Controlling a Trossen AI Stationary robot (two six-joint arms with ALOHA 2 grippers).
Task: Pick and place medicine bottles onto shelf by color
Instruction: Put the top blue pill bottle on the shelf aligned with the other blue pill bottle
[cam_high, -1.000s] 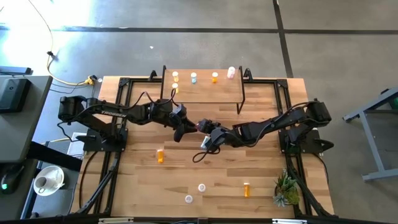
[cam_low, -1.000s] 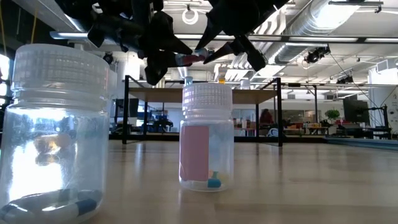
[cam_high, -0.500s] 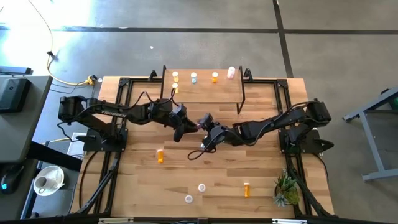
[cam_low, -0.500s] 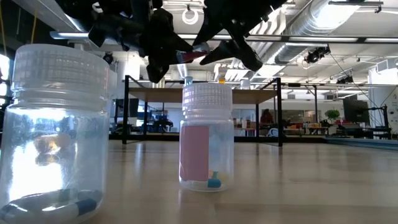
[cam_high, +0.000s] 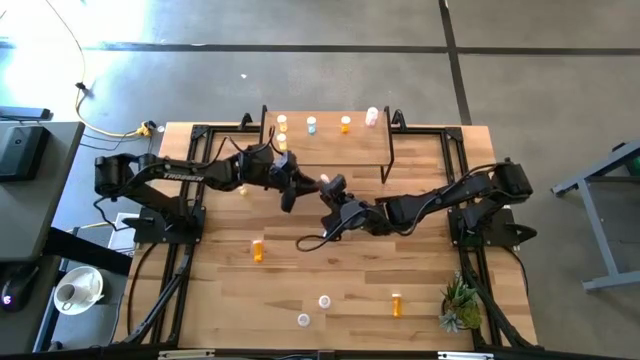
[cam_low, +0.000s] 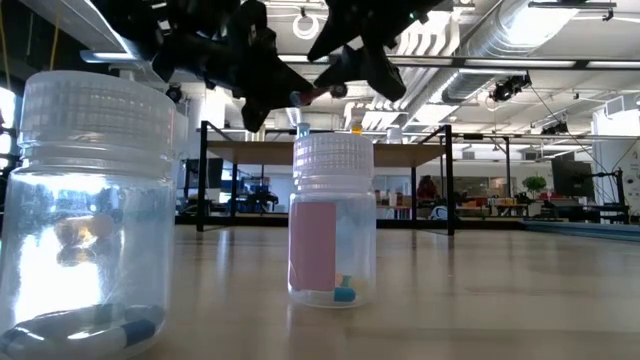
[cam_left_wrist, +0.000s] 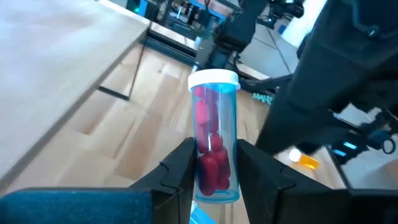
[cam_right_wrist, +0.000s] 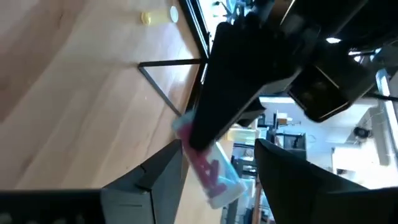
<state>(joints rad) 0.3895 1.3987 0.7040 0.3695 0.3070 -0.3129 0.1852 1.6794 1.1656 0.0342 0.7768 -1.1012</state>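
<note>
My left gripper (cam_high: 303, 184) is shut on a clear pink bottle (cam_left_wrist: 214, 134) holding red pills, with a light cap, above the table's middle near the shelf (cam_high: 330, 152). My right gripper (cam_high: 333, 192) is right beside it, open. Its fingers stand on either side of the bottle's cap end (cam_right_wrist: 214, 174) with gaps showing. Several bottles stand on the shelf: two orange (cam_high: 283, 124) (cam_high: 345, 124), a light blue one (cam_high: 311, 125), a pink one (cam_high: 372, 117) and a pale yellow one (cam_high: 281, 143). My left gripper pinches the pink bottle's bottom half (cam_left_wrist: 213, 177) between its two fingers. The fingers come about level from the table's left and lie along the bottle. The cap end (cam_left_wrist: 213, 81) points away from the gripper. The bottle is lifted clear of the table.
Loose bottles are on the table: orange ones (cam_high: 258, 249) (cam_high: 397, 304) and two pale ones (cam_high: 324, 301) (cam_high: 303, 320) near the front edge, which loom large in the low view (cam_low: 331, 220) (cam_low: 85, 210). A small plant (cam_high: 460, 305) stands at the front right.
My left gripper has moved a little toward the table's far edge and the shelf, with the pink bottle carried in it and staying clear of the table.
</note>
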